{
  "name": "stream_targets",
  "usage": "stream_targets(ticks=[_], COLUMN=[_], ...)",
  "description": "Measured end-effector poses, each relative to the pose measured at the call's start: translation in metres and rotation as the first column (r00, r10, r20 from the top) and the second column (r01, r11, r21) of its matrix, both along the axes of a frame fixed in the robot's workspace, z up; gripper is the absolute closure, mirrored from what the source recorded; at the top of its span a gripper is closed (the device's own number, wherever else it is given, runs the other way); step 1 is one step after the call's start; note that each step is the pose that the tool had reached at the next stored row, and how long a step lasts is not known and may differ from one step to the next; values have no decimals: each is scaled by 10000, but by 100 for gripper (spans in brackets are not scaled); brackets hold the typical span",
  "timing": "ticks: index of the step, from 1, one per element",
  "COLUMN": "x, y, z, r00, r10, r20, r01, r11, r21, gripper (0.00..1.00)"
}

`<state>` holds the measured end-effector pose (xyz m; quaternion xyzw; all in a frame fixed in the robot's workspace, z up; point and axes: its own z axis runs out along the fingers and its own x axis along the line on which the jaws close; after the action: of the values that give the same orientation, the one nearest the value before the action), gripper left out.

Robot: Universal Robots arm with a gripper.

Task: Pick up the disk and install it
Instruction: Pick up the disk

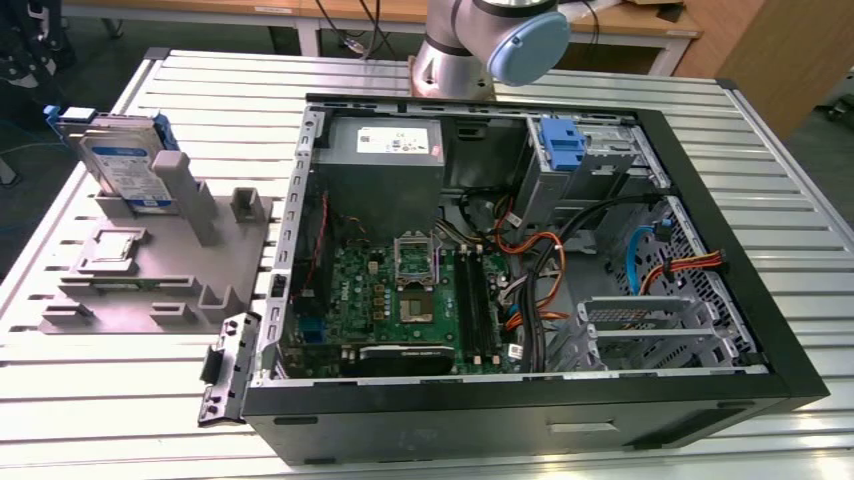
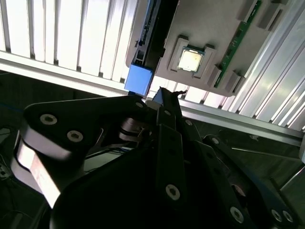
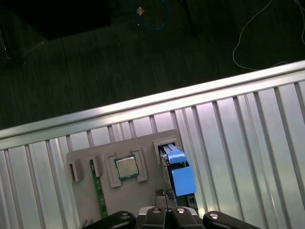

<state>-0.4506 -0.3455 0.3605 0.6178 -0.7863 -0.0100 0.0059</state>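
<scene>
The disk [image 1: 118, 160] stood on one short end in a slot at the far corner of the grey fixture [image 1: 167, 285], which sat on the slatted metal table [image 1: 107, 400] at the exterior view's left, well apart from the bay inside the open computer case [image 1: 694, 300]. Its long axis ran nearly upright but tilted, the upper end leaning away toward the exterior view's left, and its white-and-blue labelled face was turned toward the exterior view's front. A grey post of the fixture propped it from the case side, and the blue bracket framed its top corners. In the first wrist view the disk [image 3: 182, 177] was seen end-on from above (mostly its blue bracket end), and the gripper [image 3: 166, 194] hung just beside that end, its fingertips drawn together with nothing between them. The second wrist view showed the same closeness, the gripper [image 2: 159, 95] near the blue end of the disk [image 2: 139, 78] but not clamped on it. A processor chip [image 3: 126, 167] lay flat in a recess of the fixture near the disk, and a green memory stick [image 3: 97, 191] stood in a slot beyond it. Inside the case, a second blue carrier [image 1: 567, 145] sat upright beside the grey power supply [image 1: 387, 140].
</scene>
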Motion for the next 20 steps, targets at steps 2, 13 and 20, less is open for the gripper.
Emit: stream_targets(ticks=[2, 13, 20], x=[0, 0, -3], y=[0, 0, 0], z=[0, -1, -10], r00=[10000, 9996, 9922], r10=[9, 300, 1243], r20=[1, 1, 6], r01=[-9, -300, -1243], r11=[10000, 9996, 9922], r21=[0, 1, 0], gripper=[90, 90, 90])
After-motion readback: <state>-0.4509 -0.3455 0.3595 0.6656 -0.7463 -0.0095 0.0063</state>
